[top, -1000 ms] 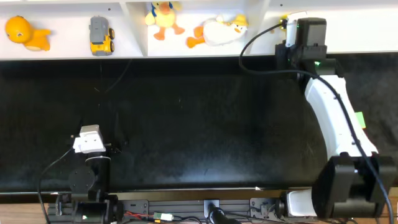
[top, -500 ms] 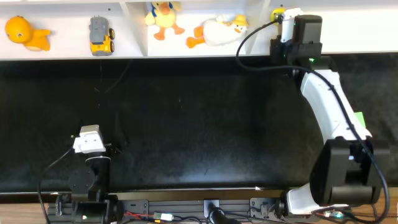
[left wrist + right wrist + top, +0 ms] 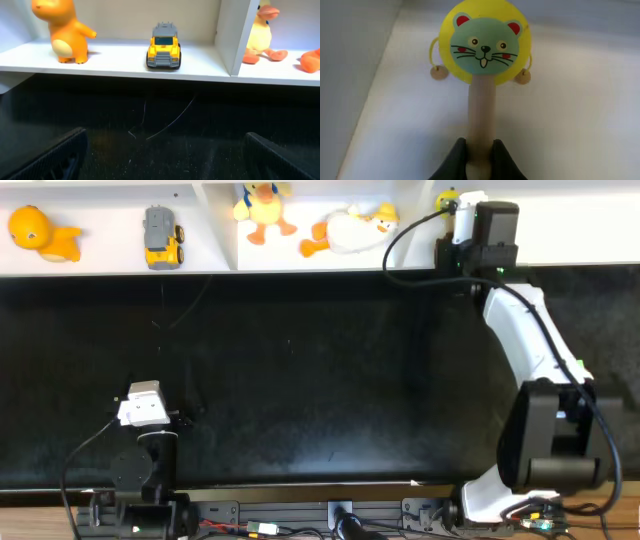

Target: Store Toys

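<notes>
A drum rattle (image 3: 485, 44) with a yellow round head, a green cat face and a wooden handle (image 3: 481, 112) is in my right gripper (image 3: 480, 152), which is shut on the handle's end. Its head lies low over the white floor of the shelf's right compartment (image 3: 580, 115); whether it touches I cannot tell. In the top view the right gripper (image 3: 468, 215) is at the shelf, with the yellow head (image 3: 447, 200) poking out to its left. My left gripper (image 3: 143, 402) sits near the front left, open and empty (image 3: 165, 160).
The white shelf (image 3: 300, 265) runs along the table's far edge. It holds an orange figure (image 3: 42, 232), a yellow toy truck (image 3: 162, 237), a yellow duck plush (image 3: 264, 208) and a white duck plush (image 3: 352, 230). The black tabletop (image 3: 320, 380) lies between arms and shelf.
My right arm has pushed a little farther into the shelf's right compartment, carrying the rattle with it. The left arm has stayed still.
</notes>
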Robot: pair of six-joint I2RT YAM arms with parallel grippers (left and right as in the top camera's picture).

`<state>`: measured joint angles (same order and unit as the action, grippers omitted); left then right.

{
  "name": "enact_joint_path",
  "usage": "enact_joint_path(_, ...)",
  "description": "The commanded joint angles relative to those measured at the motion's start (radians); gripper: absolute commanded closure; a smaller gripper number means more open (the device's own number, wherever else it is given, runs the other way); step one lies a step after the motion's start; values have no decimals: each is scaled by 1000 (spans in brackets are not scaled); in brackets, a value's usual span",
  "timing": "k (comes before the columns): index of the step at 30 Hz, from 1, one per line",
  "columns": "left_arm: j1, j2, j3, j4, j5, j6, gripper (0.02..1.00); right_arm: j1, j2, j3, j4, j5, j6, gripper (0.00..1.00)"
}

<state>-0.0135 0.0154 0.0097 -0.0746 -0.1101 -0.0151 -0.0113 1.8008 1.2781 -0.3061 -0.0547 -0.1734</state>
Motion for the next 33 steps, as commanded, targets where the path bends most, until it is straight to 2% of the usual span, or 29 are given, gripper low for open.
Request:
enact_joint_path(1,-3,-13,-2,-2,-12,23,20,-2,25,43,9,-35,21,869)
enact_joint_path(18,-3,-13,-2,-2,-12,23,20,-2,27,43,-35,-34,21,858)
enact_joint_path(23,-3,-13,-2,-2,-12,23,20,-2,27,43,-40,-34,21,798)
enact_joint_path(27,-3,-13,-2,-2,-12,23,20,-2,27,43,-40,-34,32,704)
enact_joint_path(33,-3,-13,-2,-2,-12,23,20,-2,27,43,-40,-35,32,717)
